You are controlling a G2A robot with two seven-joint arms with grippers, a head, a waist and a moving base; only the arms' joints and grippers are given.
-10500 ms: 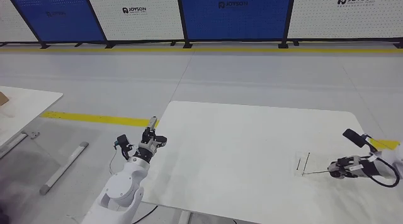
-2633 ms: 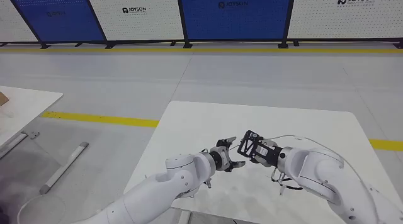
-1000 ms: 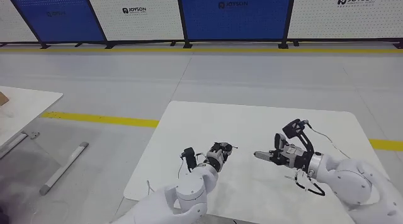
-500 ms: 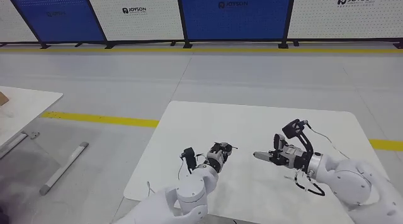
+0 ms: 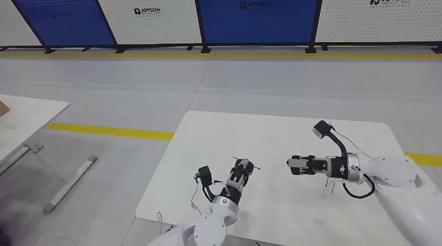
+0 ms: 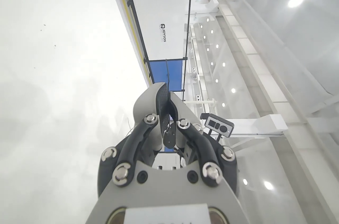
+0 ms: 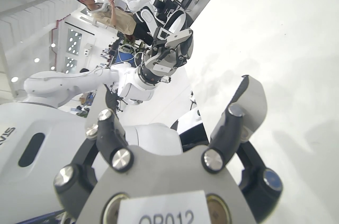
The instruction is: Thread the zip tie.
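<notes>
Left gripper point(image 6: 167, 93) is clenched on a thin black zip tie point(image 6: 167, 71), over the white table point(image 5: 276, 135). Right gripper point(image 7: 174, 88) is spread wide, empty, facing the left gripper, apart.

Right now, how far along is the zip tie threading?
Done: the zip tie is clamped in the shut left pincer. In hand: the open, empty right pincer faces it, apart. Left: the tie's end sticks out free, so threading looks undone.
</notes>
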